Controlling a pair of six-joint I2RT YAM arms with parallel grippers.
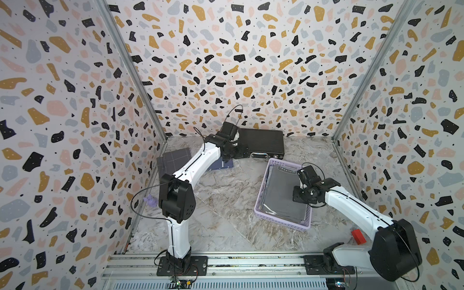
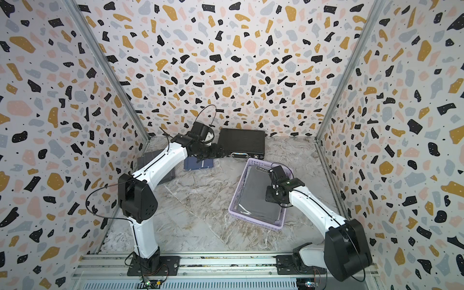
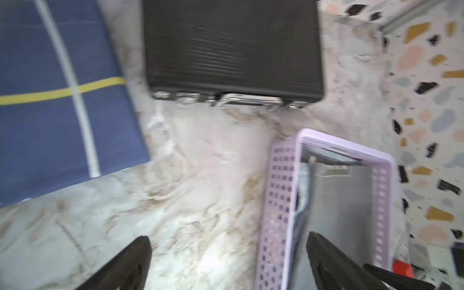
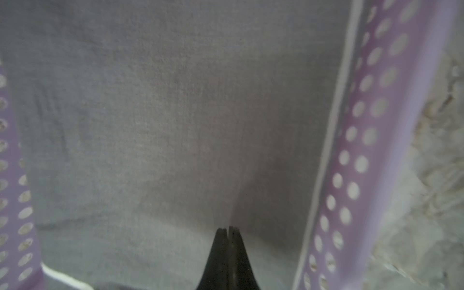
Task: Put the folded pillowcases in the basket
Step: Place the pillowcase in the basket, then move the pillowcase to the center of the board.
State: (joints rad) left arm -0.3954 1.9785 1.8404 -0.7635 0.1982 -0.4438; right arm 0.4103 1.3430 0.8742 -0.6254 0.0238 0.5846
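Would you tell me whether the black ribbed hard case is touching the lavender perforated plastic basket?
Apart. The left wrist view shows a strip of bare marble tabletop between the black ribbed hard case and the lavender perforated plastic basket.

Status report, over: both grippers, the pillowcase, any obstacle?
Left gripper open, empty, above the table. Right gripper shut, tips at gray pillowcase. Pillowcase flat inside basket. Black case beyond basket, apart; nothing blocking.

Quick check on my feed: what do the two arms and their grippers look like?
Both arms, left arm and right arm, have white tube-like links joined by bulky black joint housings, with thin black cables looping outside. The left gripper and right gripper have slim, tapered black fingers.
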